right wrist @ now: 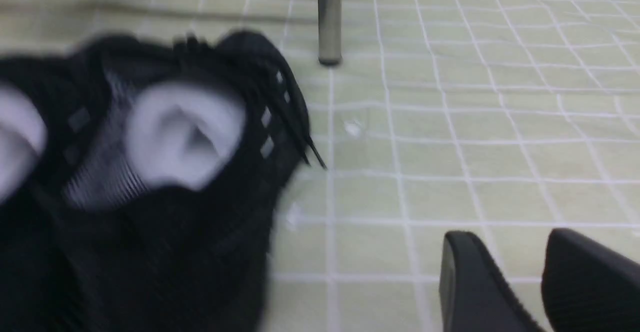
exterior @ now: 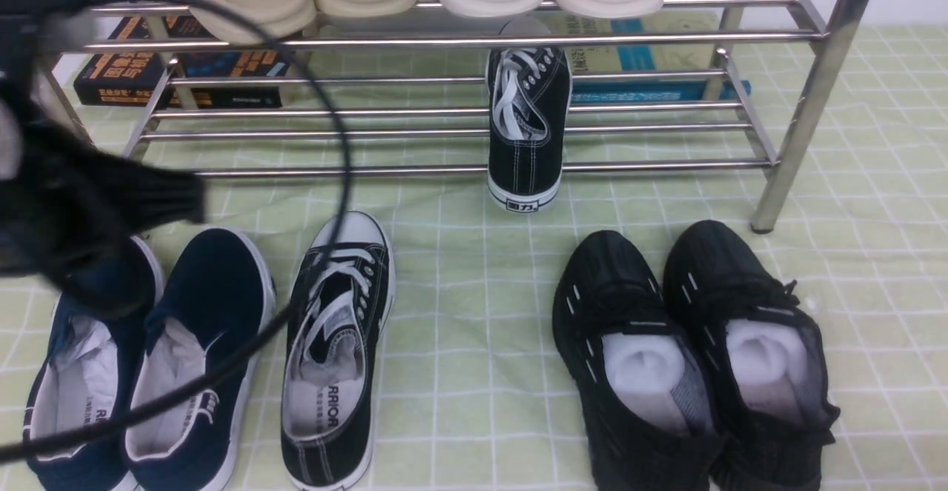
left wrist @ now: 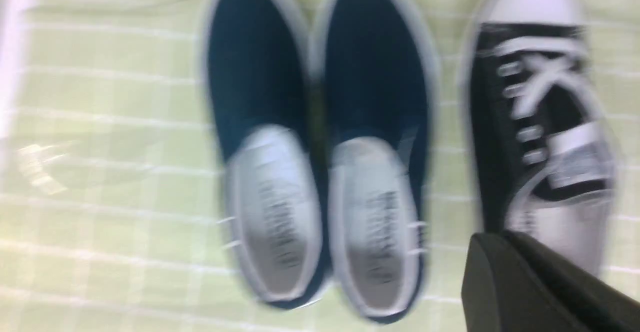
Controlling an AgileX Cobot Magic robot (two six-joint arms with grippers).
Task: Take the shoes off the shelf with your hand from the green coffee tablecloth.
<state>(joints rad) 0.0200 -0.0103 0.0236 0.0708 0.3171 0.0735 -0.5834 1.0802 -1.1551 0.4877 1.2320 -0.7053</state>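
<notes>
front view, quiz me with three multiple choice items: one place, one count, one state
1. The black canvas lace-up sneaker on the pale green checked cloth lies: A between navy slip-ons and black mesh trainers; B left of both pairs; C right of both pairs.
2. On the shiny steel tube rack, black canvas sneakers number: A none; B one; C two.
3. Left gripper: A wide open; B shut, empty; C gripping a shoe.
A, those pairs flank it; B, the second sneaker sits on the lower rails; B, its jaws meet with nothing between.

1 blk sneaker [exterior: 337, 350] on green cloth [exterior: 474, 291]; 2nd sneaker [exterior: 527, 128] on shelf [exterior: 370, 171] lower tier, heel frontward.
</notes>
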